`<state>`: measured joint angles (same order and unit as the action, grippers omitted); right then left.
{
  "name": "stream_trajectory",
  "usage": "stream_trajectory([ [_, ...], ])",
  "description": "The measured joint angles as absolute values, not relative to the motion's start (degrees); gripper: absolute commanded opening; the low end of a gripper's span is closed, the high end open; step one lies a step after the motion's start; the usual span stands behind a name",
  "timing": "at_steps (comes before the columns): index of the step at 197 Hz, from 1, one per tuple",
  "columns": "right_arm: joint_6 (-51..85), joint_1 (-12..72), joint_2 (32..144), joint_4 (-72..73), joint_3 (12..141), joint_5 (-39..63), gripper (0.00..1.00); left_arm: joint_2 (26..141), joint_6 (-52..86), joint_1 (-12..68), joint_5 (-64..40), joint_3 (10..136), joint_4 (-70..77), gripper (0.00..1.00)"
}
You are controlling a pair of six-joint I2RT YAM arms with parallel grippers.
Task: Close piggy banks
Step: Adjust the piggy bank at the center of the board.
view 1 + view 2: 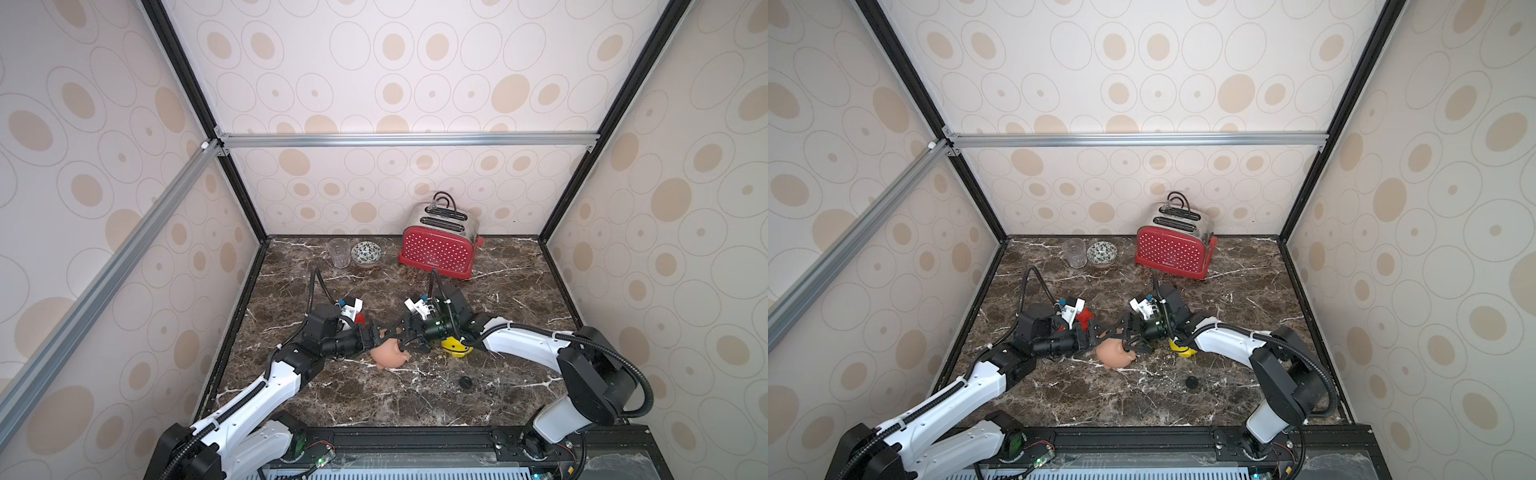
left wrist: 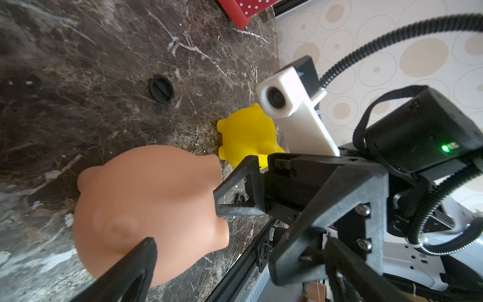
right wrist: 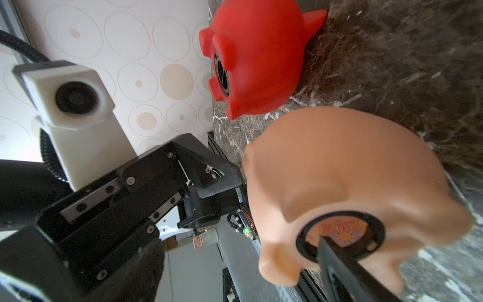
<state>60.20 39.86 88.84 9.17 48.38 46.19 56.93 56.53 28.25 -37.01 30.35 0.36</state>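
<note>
Since both arms are meeting over the pale pink pig, that's the one I'm looking at. It's lying tipped over on the marble table, around the middle and toward the near side, with its belly hole facing the right arm.

The left gripper is sitting with jaws spread wide. One finger is lying across the pig's rounded back, not clamping as far as I can tell. The right gripper is spread too, and one fingertip is poking at the black ring of that hole. No plug is seated in there.

The red pig is lying just far-left of it, already wearing a black plug. The yellow pig is sitting just right, half under the right arm, and a loose black plug is lying nearer on the table.

I'm guessing these pigs are going to be light, hollow and a bit squishy, and smooth enough to be rolling or skidding when pushed. So I'm thinking one gripper should be cradling the fat body across its sides, not the snout or feet, while the other is pressing the plug in.
</note>
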Motion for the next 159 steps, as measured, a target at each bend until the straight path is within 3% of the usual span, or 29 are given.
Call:
stream_trajectory([
  [75,70.4,40.4,84.6,14.9,43.4,41.4,0.91,56.9,55.6,28.3,-33.8,30.5,-0.3,0.99],
  [159,57.4,40.5,71.6,-14.1,50.1,28.8,0.85,58.1,48.0,28.1,-30.5,42.7,-15.6,0.99],
])
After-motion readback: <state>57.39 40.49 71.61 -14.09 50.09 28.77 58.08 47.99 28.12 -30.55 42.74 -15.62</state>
